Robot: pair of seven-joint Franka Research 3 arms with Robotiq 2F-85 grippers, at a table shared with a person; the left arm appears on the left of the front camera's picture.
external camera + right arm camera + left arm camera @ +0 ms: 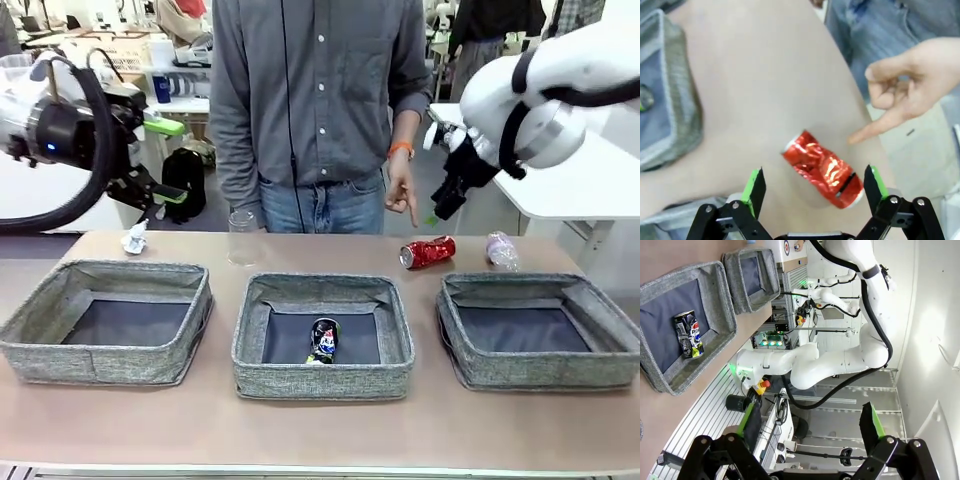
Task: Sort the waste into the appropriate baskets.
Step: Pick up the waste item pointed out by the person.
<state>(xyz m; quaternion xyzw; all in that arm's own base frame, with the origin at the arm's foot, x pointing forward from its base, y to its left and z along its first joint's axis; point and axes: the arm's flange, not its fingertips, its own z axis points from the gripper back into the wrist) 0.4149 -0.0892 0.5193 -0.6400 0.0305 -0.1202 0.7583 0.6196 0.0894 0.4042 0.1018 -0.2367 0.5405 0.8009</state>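
A crushed red can (pixel 428 252) lies on its side on the table behind the gap between the middle basket (pixel 322 375) and the right basket (pixel 540 372). My right gripper (pixel 440 208) hovers open above it. In the right wrist view the red can (pixel 822 170) lies below, between the spread green pads of my right gripper (pixel 815 181). A dark blue can (pixel 324 340) rests in the middle basket. A clear cup (pixel 242 237), a paper wad (pixel 135 238) and a small clear bottle (pixel 502 250) sit along the far edge. My left gripper (pixel 170 160) is raised at the far left, open and holding nothing.
The person stands across the table, and one hand (pixel 403 195) points a finger down at the red can; that hand (pixel 905 85) is close above it. The left basket (pixel 105 355) holds nothing. The left wrist view looks sideways at the middle basket (pixel 715 300) and the blue can (pixel 688 335).
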